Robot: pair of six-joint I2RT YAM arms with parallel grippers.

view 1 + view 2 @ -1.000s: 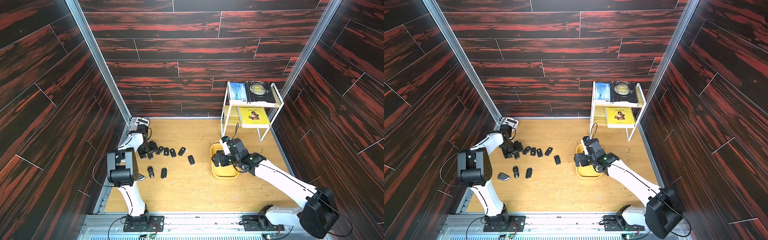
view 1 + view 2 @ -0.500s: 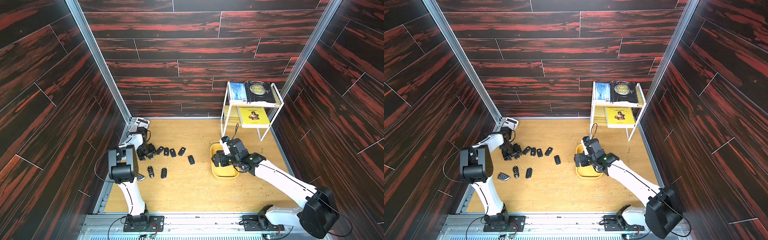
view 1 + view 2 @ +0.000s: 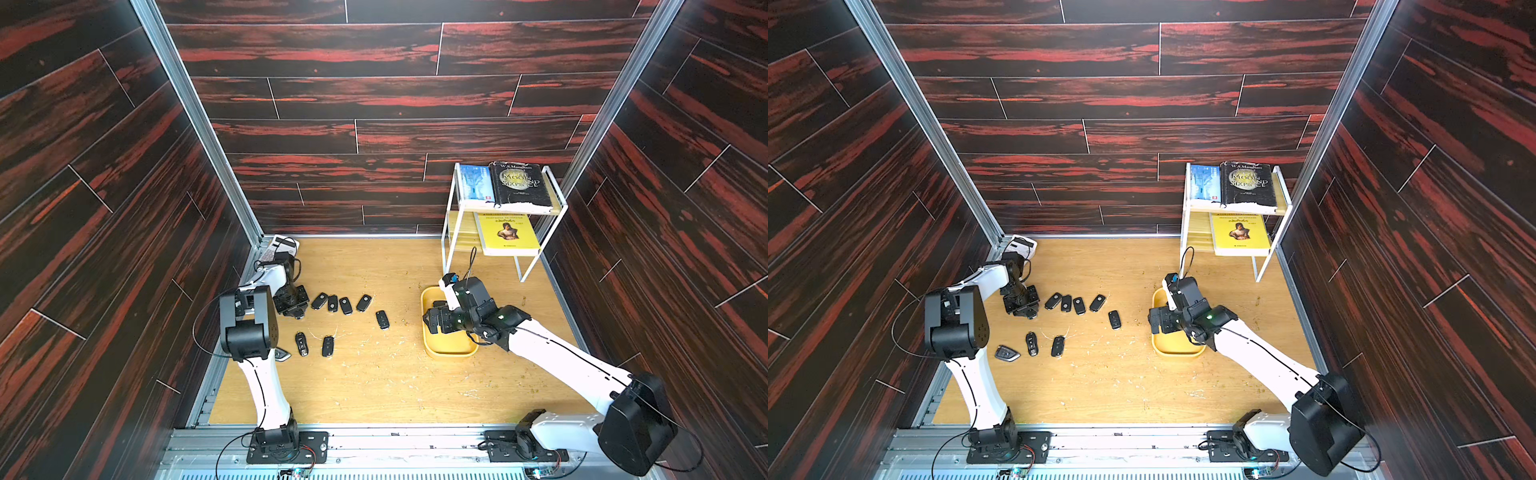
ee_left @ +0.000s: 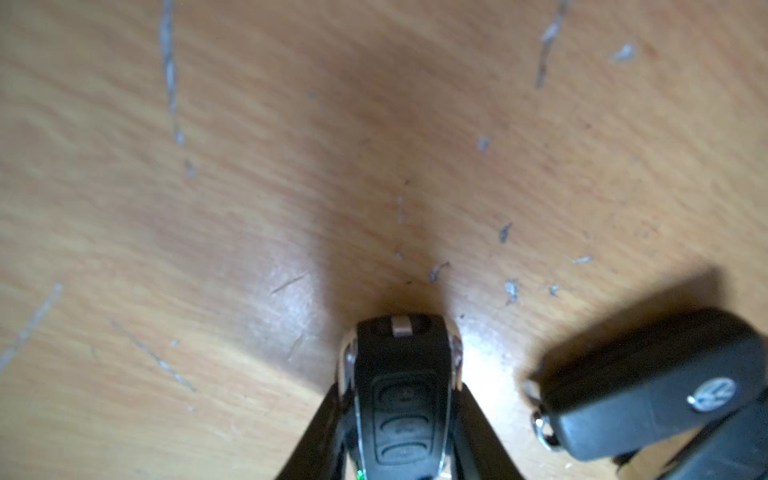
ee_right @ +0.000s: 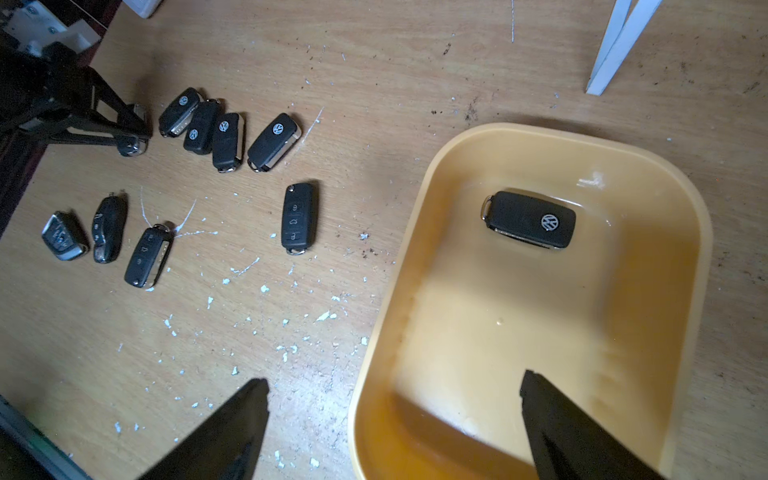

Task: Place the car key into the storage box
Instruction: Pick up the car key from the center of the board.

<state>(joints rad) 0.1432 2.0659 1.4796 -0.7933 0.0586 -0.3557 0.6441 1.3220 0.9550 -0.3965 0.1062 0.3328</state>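
Observation:
In the left wrist view, a black car key point(image 4: 401, 353) with three buttons lies on the wooden floor. My left gripper point(image 4: 399, 388) is shut on it, one finger pressing each side. In both top views this gripper point(image 3: 296, 309) point(image 3: 1025, 311) sits low at the left end of a row of keys. The yellow storage box point(image 3: 451, 351) point(image 5: 415, 232) lies at centre right with one black key point(image 5: 530, 220) inside. My right gripper point(image 5: 394, 382) point(image 3: 436, 322) hangs open over the box's left rim and holds nothing.
Several black keys point(image 3: 340, 303) point(image 5: 226, 133) lie in a row beside the left gripper; the nearest one point(image 4: 648, 382) almost touches it. One single key point(image 3: 382, 319) and three more point(image 3: 301, 343) lie nearer the front. A white wire rack point(image 3: 498, 220) with books stands back right.
My left gripper has closed its fingers onto the car key at the left end of the row. The right arm has stayed still over the box.

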